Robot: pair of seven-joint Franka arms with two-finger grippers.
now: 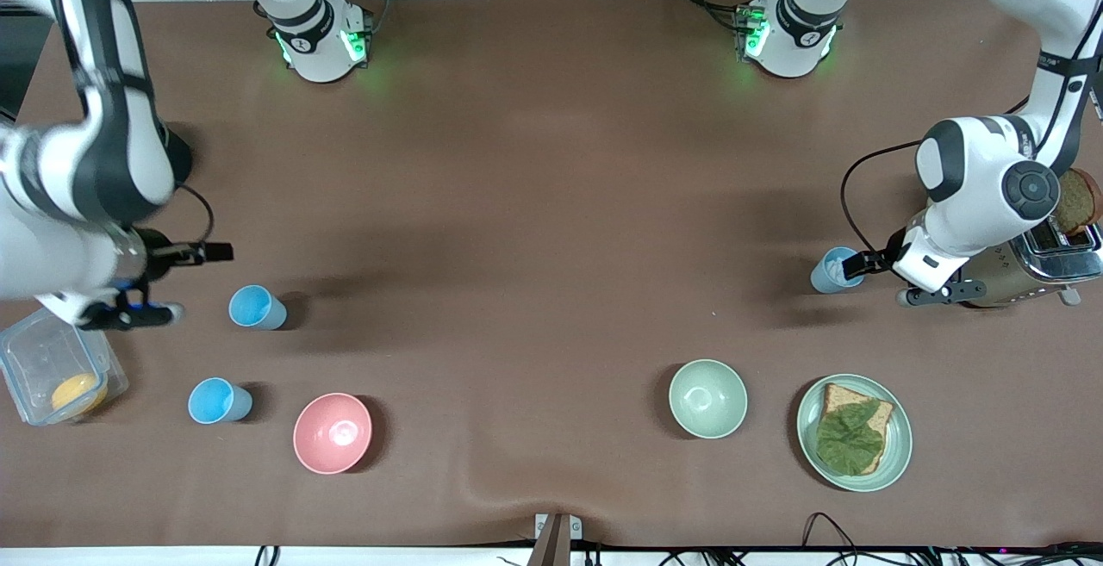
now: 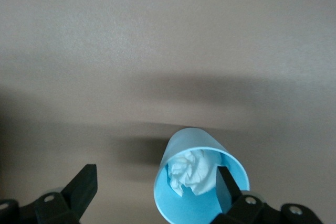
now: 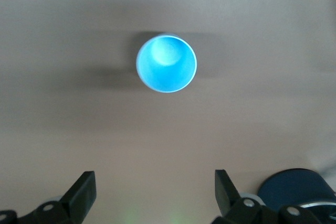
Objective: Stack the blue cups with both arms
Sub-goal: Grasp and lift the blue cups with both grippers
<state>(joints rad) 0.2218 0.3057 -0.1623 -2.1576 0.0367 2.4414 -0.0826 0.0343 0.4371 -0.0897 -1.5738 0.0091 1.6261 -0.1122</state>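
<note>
A pale grey-blue cup [image 1: 832, 271] with crumpled white bits inside stands toward the left arm's end of the table, beside the toaster. My left gripper [image 1: 900, 280] is open right at it. In the left wrist view one fingertip [image 2: 226, 184] sits over the cup's [image 2: 197, 182] mouth, and the other is well clear. Two bright sky-blue cups stand upright toward the right arm's end, one [image 1: 256, 307] farther from the front camera than the other [image 1: 219, 401]. My right gripper [image 1: 185, 283] is open and empty, above the table beside the farther cup [image 3: 166, 63].
A pink bowl [image 1: 332, 432] sits beside the nearer sky-blue cup. A green bowl [image 1: 707, 398] and a green plate [image 1: 900, 437] with bread and a leaf lie nearer the front camera than the pale cup. A toaster [image 1: 1038, 264] and a clear container [image 1: 34, 351] stand at the table's ends.
</note>
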